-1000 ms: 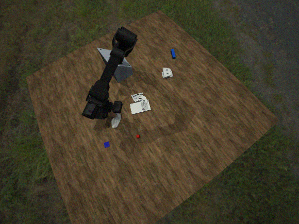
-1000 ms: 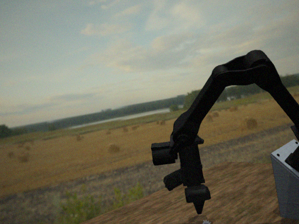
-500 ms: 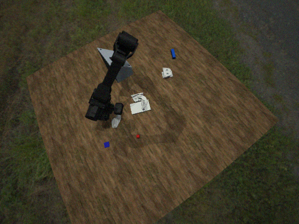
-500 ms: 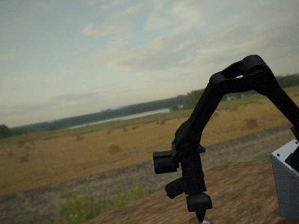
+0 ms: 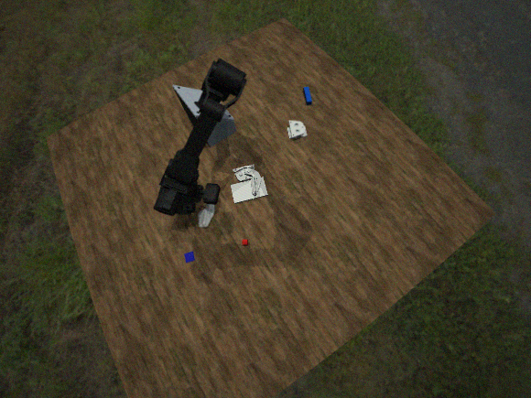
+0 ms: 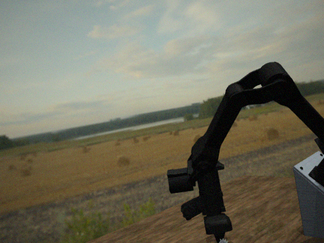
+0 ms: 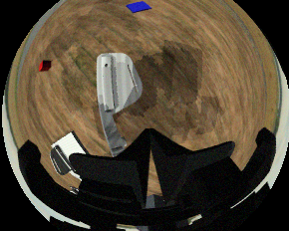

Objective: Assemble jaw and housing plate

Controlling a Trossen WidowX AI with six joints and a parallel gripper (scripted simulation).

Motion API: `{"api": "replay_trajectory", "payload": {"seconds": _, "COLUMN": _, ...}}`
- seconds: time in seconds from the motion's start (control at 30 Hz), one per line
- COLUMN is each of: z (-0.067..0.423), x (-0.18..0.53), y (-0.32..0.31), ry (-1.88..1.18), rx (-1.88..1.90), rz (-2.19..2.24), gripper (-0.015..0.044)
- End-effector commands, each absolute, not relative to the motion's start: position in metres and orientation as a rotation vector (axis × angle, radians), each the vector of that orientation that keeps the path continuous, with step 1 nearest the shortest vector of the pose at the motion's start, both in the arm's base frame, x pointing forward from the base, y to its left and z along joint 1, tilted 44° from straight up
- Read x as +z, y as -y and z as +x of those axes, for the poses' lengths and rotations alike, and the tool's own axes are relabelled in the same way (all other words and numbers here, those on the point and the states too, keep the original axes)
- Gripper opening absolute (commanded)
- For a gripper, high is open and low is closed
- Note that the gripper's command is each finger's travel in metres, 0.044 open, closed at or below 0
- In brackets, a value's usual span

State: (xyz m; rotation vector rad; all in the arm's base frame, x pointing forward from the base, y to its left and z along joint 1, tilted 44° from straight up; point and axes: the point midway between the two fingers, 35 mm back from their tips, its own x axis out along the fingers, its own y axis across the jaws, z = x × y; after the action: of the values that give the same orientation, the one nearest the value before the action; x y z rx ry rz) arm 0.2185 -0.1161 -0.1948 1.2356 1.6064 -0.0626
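Observation:
The loose jaw (image 5: pixel 206 216) (image 7: pixel 120 82) is pale grey and lies on the table just beyond my fingertips. A bit of its toothed end (image 6: pixel 223 241) shows at the bottom of the exterior view. My gripper (image 7: pixel 148 131) (image 6: pixel 219 240) points down, shut and empty, above and beside the toothed end; any contact is unclear. The white base (image 5: pixel 240 195) (image 7: pixel 68 142) stands to one side of the gripper with the other jaw (image 5: pixel 256 185) on it. The free pin is too small to make out. The white housing plate (image 5: pixel 298 130) with two holes lies apart, beyond the base.
A red cube (image 5: pixel 244 242) (image 7: pixel 45 65) and a flat blue square (image 5: pixel 189 257) (image 7: pixel 139 7) lie near the loose jaw. A blue bar (image 5: pixel 308 95) lies beyond the housing plate. The grey arm mount (image 5: pixel 222 132) (image 6: pixel 310 204) stands behind the base.

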Motion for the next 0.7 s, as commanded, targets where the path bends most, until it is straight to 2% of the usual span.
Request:
{"api": "replay_trajectory", "payload": {"seconds": 0.0, "z": 0.217, "x": -0.195, "y": 0.113, "ry": -1.610, "rx": -0.062, "rz": 1.247, "gripper": 0.0000}}
{"api": "replay_trajectory", "payload": {"seconds": 0.67, "z": 0.237, "x": -0.182, "y": 0.102, "ry": -1.609, "rx": -0.063, "rz": 1.247, "gripper": 0.0000}}
